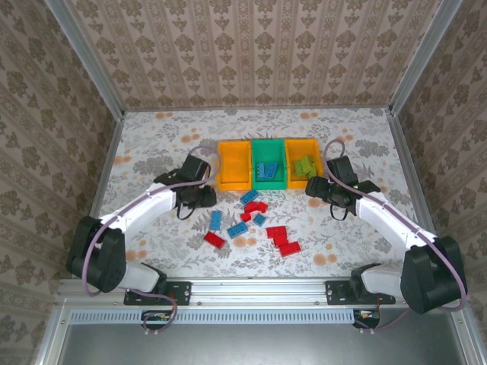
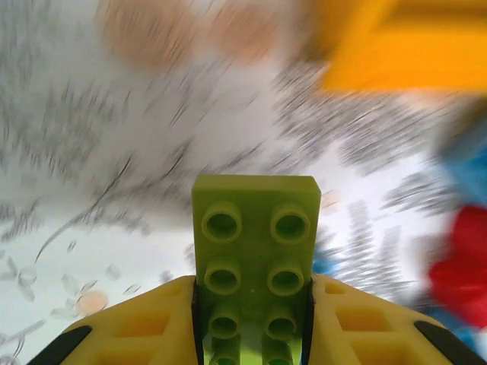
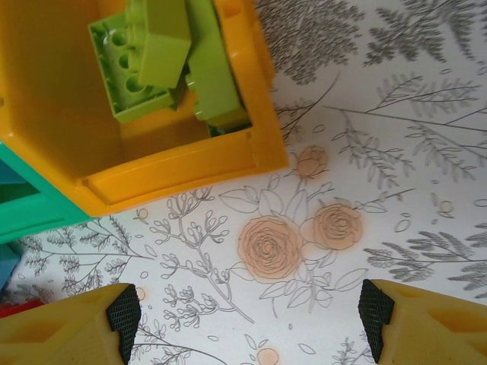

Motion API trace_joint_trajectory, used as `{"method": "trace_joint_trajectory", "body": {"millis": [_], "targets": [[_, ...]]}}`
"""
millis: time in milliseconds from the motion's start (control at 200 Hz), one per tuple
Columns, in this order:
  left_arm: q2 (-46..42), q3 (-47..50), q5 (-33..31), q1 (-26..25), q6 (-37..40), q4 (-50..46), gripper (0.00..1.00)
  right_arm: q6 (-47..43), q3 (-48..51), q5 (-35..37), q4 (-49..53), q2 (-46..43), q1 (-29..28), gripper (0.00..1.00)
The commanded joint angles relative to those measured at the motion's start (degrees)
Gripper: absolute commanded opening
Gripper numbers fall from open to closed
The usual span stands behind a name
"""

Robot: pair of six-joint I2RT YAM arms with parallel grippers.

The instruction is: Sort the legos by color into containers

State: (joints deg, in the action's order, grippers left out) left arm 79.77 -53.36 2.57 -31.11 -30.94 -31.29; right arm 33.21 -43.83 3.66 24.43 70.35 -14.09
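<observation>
My left gripper (image 2: 253, 308) is shut on a lime green lego (image 2: 255, 243), studs facing the camera; the view is blurred. From above, the left gripper (image 1: 202, 195) sits left of the loose pile, in front of the left orange-yellow bin (image 1: 233, 181). Red legos (image 1: 281, 239) and blue legos (image 1: 237, 230) lie scattered on the table. The green bin (image 1: 268, 182) holds blue legos (image 1: 266, 169). The right orange-yellow bin (image 3: 175, 171) holds lime green legos (image 3: 163, 53). My right gripper (image 3: 249, 312) stands open over bare tablecloth, just in front of that bin.
The floral tablecloth (image 1: 160, 144) covers the table, with patterned walls on three sides. The three bins stand in a row at the middle back. A corner of the green bin (image 3: 30, 217) and a red lego (image 3: 19, 306) show at the right wrist view's left edge.
</observation>
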Motion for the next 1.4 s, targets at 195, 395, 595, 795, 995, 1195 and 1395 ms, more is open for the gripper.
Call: {"method": "trace_joint_trajectory", "body": {"millis": [195,395,595,795,995,1195,1395], "targets": [[10.8,-20.6,7.1,-9.5,3.1,8.4,0.34,2.7,4.1,2.0,2.3,-5.7,3.1,0.8],[27.5,-39.1,17.1,-15.0,5.4,11.7,0.34,3.6,5.7,-1.0,2.6,-5.5,3.3,0.8],[42.5,-56.1,23.4,-15.9,5.5,8.0,0.34,4.4,7.3,-3.6,3.0,-6.7,3.0,0.79],[51.2,-64.8,23.3,-15.1,4.6,5.4,0.36,4.6,9.6,-4.6,2.8,-9.3,-0.4,0.79],[53.5,-65.6,22.6,-13.8,2.9,6.3,0.48,6.5,11.3,-0.2,3.1,-10.3,-12.4,0.82],[52.8,-64.7,22.8,-13.5,3.3,5.9,0.8,8.2,13.7,5.5,4.2,-14.6,-24.9,0.87],[49.2,-63.7,20.4,-13.6,3.0,6.1,1.0,11.6,14.6,9.7,3.0,-15.2,-36.1,0.9]]}}
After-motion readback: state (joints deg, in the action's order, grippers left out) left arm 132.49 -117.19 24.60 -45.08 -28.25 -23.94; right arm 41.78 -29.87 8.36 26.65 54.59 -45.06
